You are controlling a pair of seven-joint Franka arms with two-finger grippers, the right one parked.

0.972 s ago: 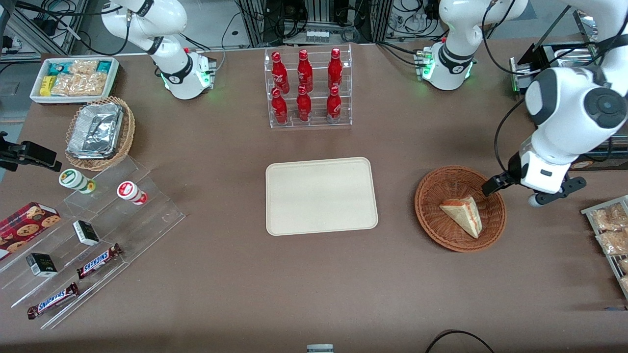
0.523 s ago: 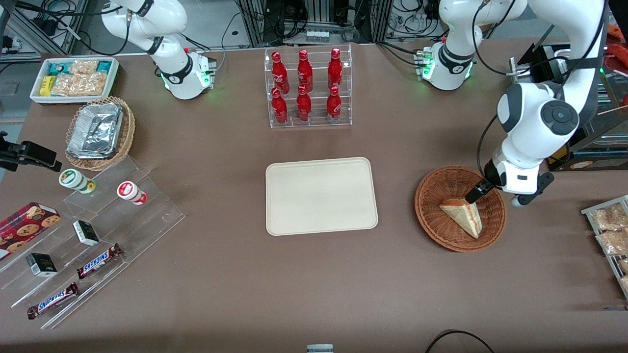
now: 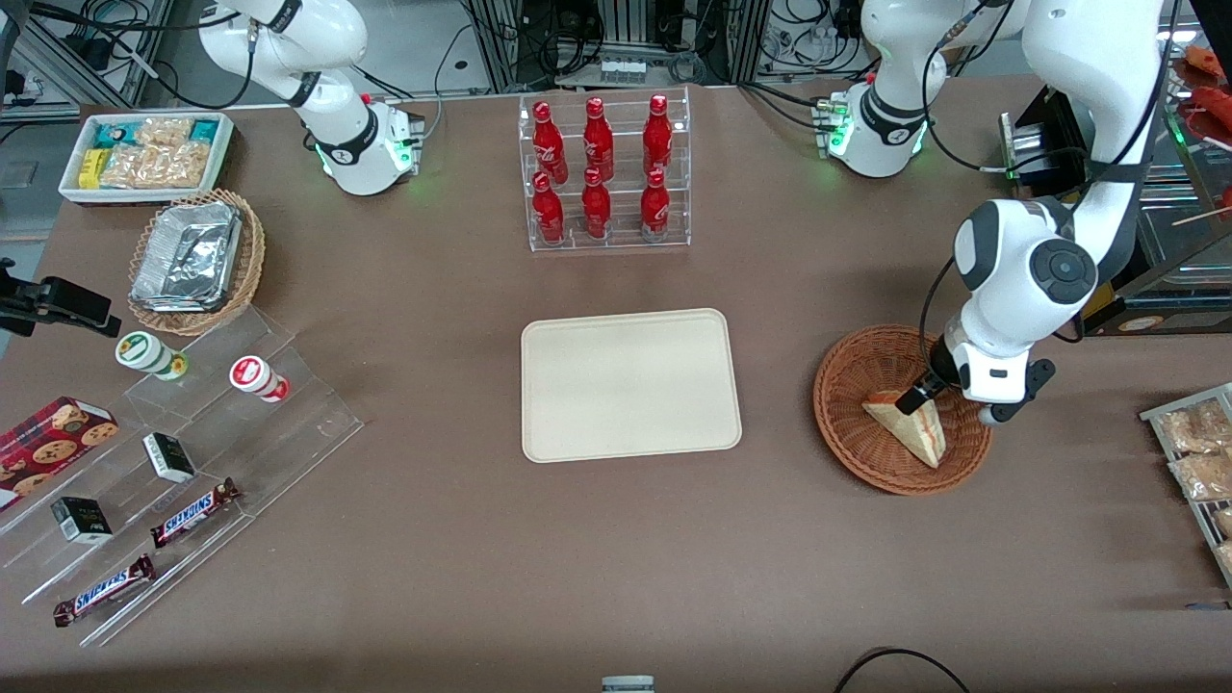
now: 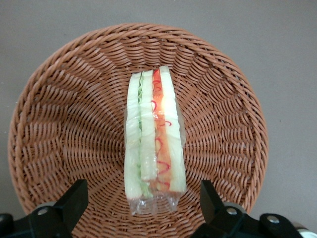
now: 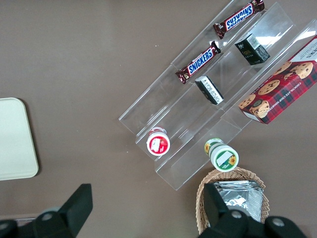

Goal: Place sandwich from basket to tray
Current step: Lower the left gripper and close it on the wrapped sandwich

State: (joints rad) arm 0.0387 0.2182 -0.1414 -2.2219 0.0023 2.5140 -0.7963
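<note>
The sandwich (image 3: pixel 910 423) (image 4: pixel 154 139), a clear-wrapped wedge of white bread with green and red-orange filling, lies in the round reddish-brown wicker basket (image 3: pixel 837 404) (image 4: pixel 59 124). My left gripper (image 3: pixel 953 406) (image 4: pixel 142 203) hangs open over the basket. Its two fingers stand wide apart well above the sandwich, not touching it. The cream-beige tray (image 3: pixel 630 385) (image 5: pixel 15 139) lies bare on the table, beside the basket toward the parked arm's end.
A clear rack of red bottles (image 3: pixel 604 173) stands farther from the front camera than the tray. Toward the parked arm's end are a tan basket of foil containers (image 3: pixel 197 262), a white snack bin (image 3: pixel 144 154) and an acrylic snack stand (image 3: pixel 183 462). Packets (image 3: pixel 1193 452) lie at the working arm's end.
My left gripper has moved from beside the basket's rim to over the basket and come down to well above the sandwich. The sandwich has not moved.
</note>
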